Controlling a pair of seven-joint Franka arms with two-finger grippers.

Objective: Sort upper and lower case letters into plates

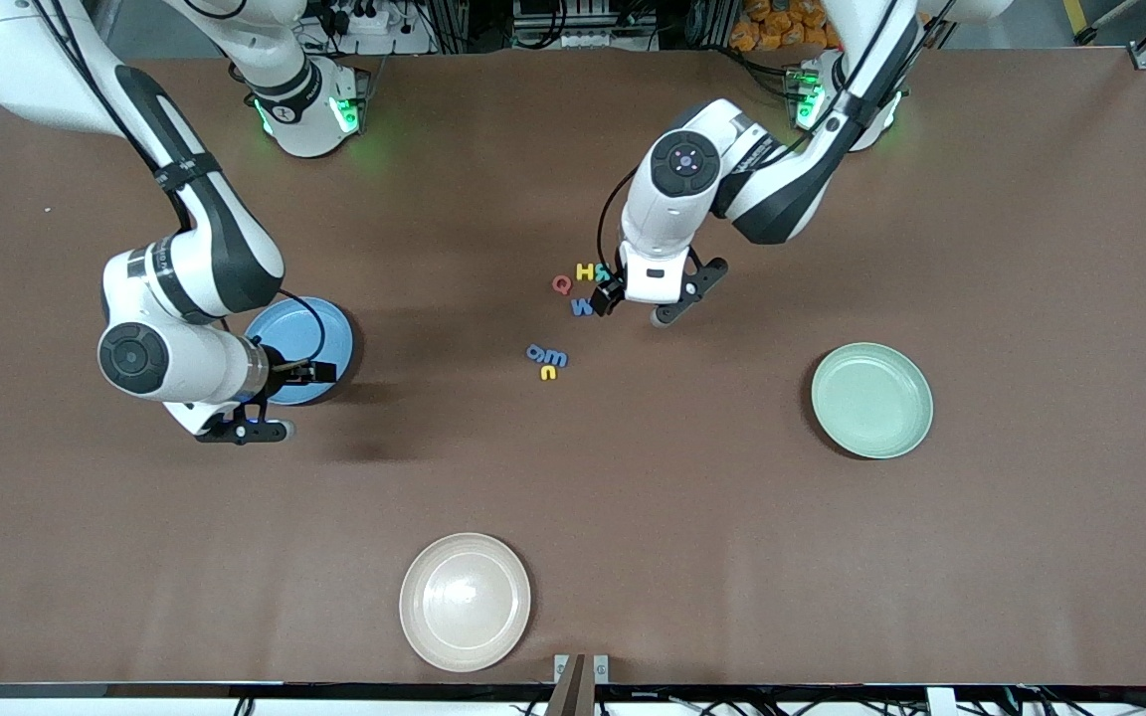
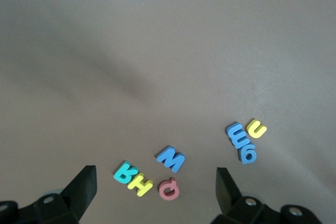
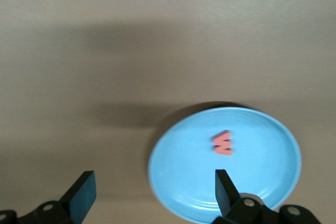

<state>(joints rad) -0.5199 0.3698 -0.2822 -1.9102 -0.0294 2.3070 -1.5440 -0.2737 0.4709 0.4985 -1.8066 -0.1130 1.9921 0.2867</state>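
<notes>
The blue plate [image 3: 226, 161] holds one red letter [image 3: 223, 143]. The green plate [image 1: 871, 400] has nothing in it. The other letters [image 1: 573, 298] lie mid-table, at ten o'clock from the green plate. The right gripper [image 1: 280, 403] hangs open over the blue plate's edge. The left gripper [image 1: 638, 306] hangs open over the letters.

cream-white plate [image 1: 465, 602]: round, upright, nothing in it, on the tabletop's edge nearest the front camera | tabletop [image 1: 1031, 557]: flat brown surface | orange objects [image 1: 782, 25]: piled off the tabletop between the arm bases
</notes>
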